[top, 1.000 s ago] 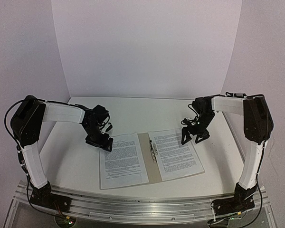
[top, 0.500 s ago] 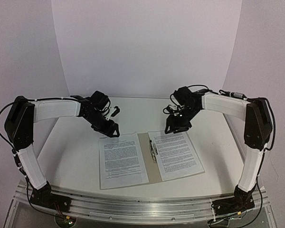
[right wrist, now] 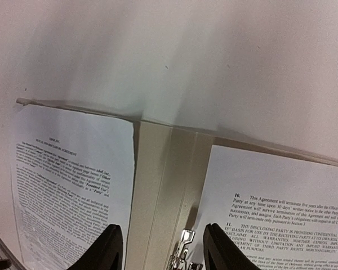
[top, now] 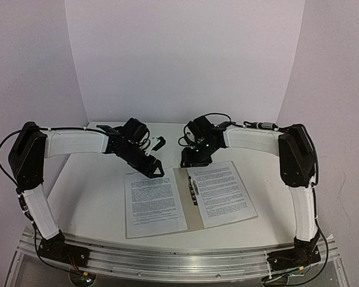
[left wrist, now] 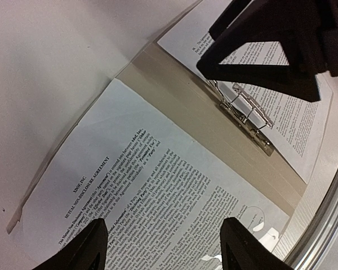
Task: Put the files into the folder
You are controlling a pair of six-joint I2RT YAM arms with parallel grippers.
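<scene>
The tan folder (top: 182,200) lies open on the white table. One of the files (top: 154,203) rests on its left half, the other (top: 222,192) on its right half, with a metal fastener (top: 193,191) along the spine. My left gripper (top: 156,171) hovers open over the far corner of the left sheet (left wrist: 158,185), nothing between its fingers. The right gripper (top: 188,160) hangs open just above the far end of the spine (right wrist: 163,180), its fingers straddling the fastener (right wrist: 183,242), and holds nothing. It also shows in the left wrist view, above the right sheet (left wrist: 296,121).
White backdrop walls close in the table at the back and both sides. An aluminium rail (top: 167,257) runs along the near edge, carrying both arm bases. The two grippers hang close together over the folder's far edge.
Both arms have swung inward from the folder's outer edges toward the far end of its spine. The right gripper's jaws have narrowed from fully wide; the left's have narrowed slightly.
</scene>
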